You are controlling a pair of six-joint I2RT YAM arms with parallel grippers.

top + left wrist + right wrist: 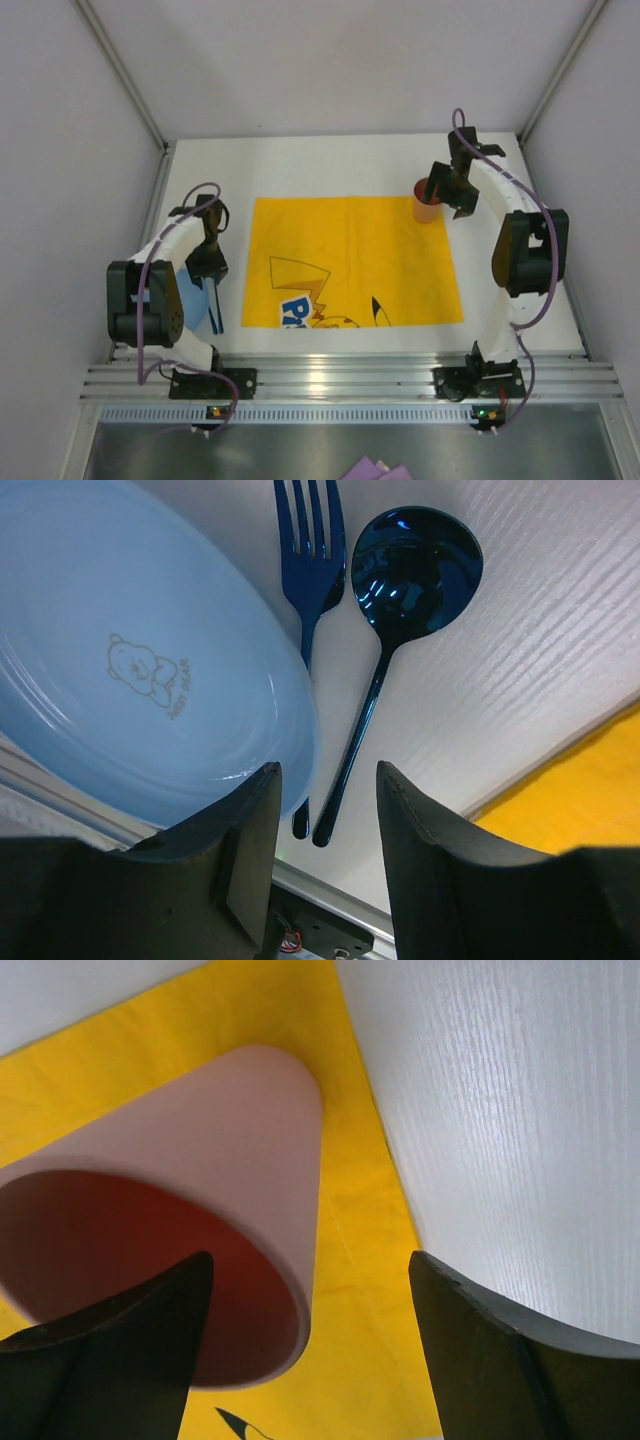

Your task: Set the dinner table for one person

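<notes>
The white dinner table (350,165) lies under both arms, where the right gripper (310,1260), jaws wide and empty, straddles the rim of a pink cup (220,1130) on the yellow cloth (350,260) and the left gripper (328,770) (partly open, empty) hovers over a fork (312,540) and spoon (415,565) beside a plate (120,670).

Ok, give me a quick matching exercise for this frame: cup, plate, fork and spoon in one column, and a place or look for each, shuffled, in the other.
Things:
1. cup
2. plate
3. fork
4. spoon

Descriptions:
A. lies between the plate and the spoon
B. light blue, with a bear drawing on it
C. stands at the far right corner of the yellow cloth
D. dark blue, with a round shiny bowl

Pairs: 1-C; 2-B; 3-A; 4-D
</notes>
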